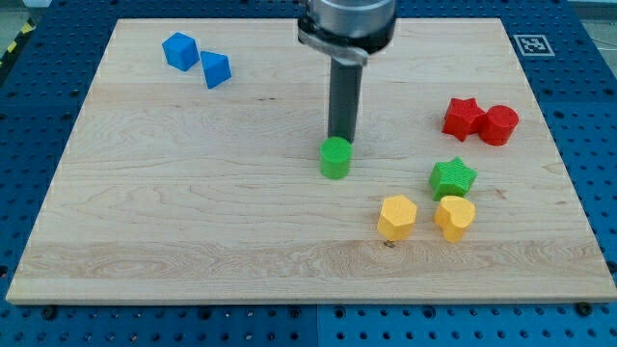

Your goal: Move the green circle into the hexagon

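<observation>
The green circle [335, 158] stands near the middle of the wooden board [193, 212]. My tip [340, 138] sits right behind it, at its top edge, touching or nearly touching. The yellow hexagon [396, 217] lies below and to the right of the green circle, a short gap away.
A yellow heart [455, 217] sits right of the hexagon, with a green star [453, 178] just above it. A red star [464, 118] and a red circle [499, 125] lie at the right. Two blue blocks [179, 50] [216, 69] are at the top left.
</observation>
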